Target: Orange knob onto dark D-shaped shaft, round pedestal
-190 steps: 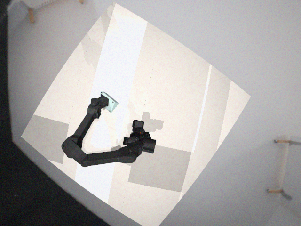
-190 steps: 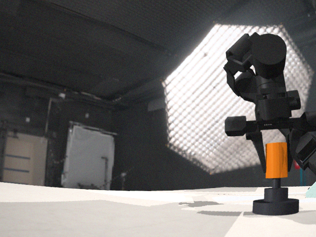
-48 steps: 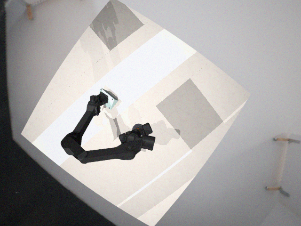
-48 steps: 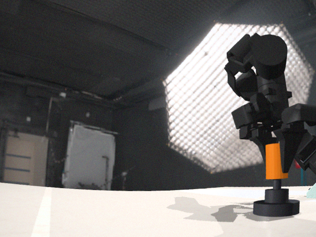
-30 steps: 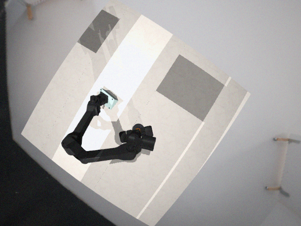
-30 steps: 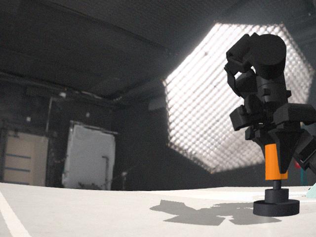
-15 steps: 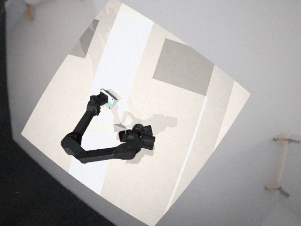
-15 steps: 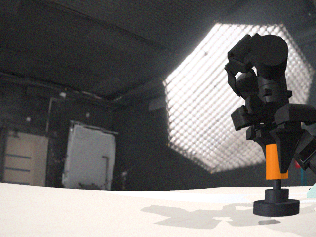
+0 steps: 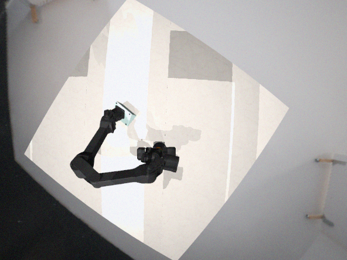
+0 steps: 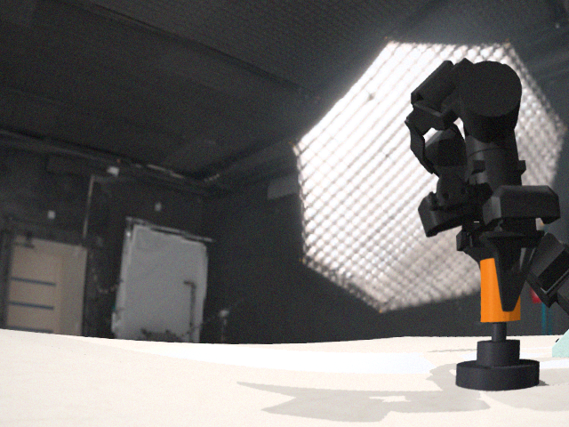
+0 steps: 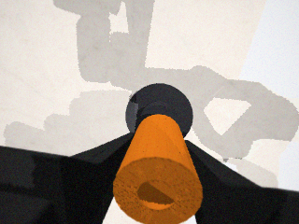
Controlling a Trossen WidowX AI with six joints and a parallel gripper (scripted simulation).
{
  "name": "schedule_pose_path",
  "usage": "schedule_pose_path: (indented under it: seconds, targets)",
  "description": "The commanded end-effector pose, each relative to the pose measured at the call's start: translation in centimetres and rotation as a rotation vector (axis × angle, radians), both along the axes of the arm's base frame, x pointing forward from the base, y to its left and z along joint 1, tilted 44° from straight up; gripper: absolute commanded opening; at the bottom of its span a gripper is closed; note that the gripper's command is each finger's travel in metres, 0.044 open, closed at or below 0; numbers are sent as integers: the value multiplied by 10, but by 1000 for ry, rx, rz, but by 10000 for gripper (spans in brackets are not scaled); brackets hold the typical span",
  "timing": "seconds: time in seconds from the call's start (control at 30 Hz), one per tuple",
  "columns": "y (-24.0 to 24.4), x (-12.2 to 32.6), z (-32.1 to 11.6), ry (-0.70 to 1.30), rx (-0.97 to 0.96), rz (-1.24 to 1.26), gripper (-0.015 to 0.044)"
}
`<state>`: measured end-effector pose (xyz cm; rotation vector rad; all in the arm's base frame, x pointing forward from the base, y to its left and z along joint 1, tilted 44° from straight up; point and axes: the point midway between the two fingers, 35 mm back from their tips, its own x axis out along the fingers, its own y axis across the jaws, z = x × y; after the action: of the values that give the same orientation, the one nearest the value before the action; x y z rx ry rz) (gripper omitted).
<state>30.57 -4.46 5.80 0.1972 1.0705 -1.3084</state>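
The orange knob (image 10: 490,296) (image 11: 158,140) stands roughly upright in my gripper (image 10: 501,304) (image 11: 158,141), which is shut on it with a finger on either side. The dark shaft (image 10: 498,332) rises from the round pedestal (image 10: 497,375) (image 11: 181,100) straight to the knob's underside. A short length of shaft shows between the knob and the pedestal's upper step, so the knob is above the pedestal, not seated on it. The wrist view shows the hole in the knob's near end, with a slanted flat edge. How far the shaft's tip is inside the knob is hidden.
The pale table (image 9: 196,111) carries broad shadows around the pedestal. A mint-green mounting block (image 9: 130,118) (image 10: 561,347) stands at the arm's base. The arm's links (image 9: 117,176) bend around from that block to above the pedestal.
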Motion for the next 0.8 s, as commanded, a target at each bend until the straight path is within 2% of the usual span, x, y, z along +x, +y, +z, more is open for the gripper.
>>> schedule_pose_path:
  seconds: [0.0,0.77]
  targets:
    - [1,3,1,-18,2,-10,0]
    - [2,0,2,-24,1,-17,0]
